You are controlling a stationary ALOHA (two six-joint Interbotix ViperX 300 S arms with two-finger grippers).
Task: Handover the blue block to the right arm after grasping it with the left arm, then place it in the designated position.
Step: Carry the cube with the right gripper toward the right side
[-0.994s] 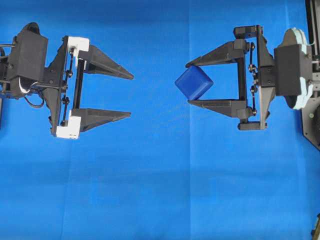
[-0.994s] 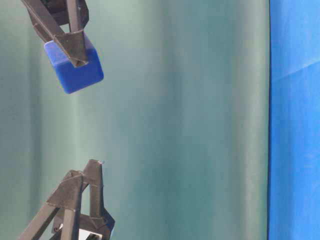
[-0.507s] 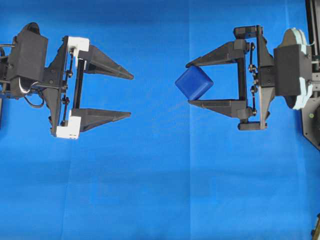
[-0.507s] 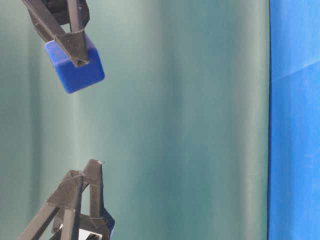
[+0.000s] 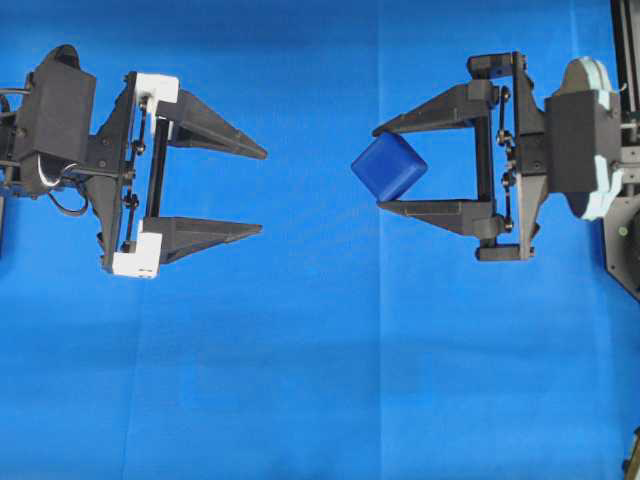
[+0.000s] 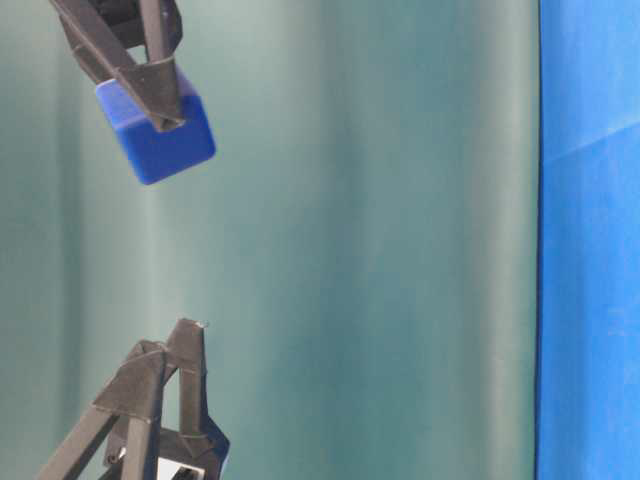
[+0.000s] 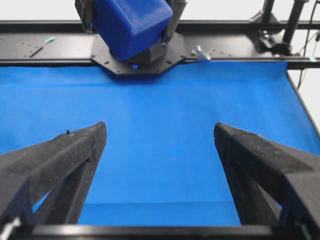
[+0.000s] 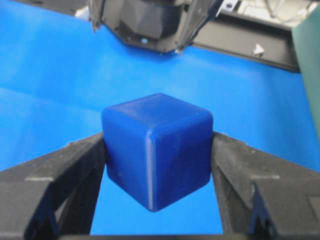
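The blue block (image 5: 389, 167) hangs above the blue cloth, tilted on a corner, pinched between the two black fingers of my right gripper (image 5: 378, 168). In the right wrist view the blue block (image 8: 156, 148) fills the gap between both fingers. The table-level view shows the blue block (image 6: 157, 128) at the top left with a fingertip across it. My left gripper (image 5: 264, 192) stands wide open on the left of the overhead view, well apart from the block, with nothing between its fingers (image 7: 75, 150). The left wrist view shows the blue block (image 7: 131, 26) ahead at the top.
Bright blue cloth (image 5: 320, 380) covers the table. A black frame rail (image 7: 240, 45) and an octagonal arm base (image 7: 137, 62) lie at the far edge. A green curtain (image 6: 380, 240) backs the table-level view.
The right gripper with the block has shifted very slightly; in the table-level view the block sits a little further right. The left gripper has not moved.
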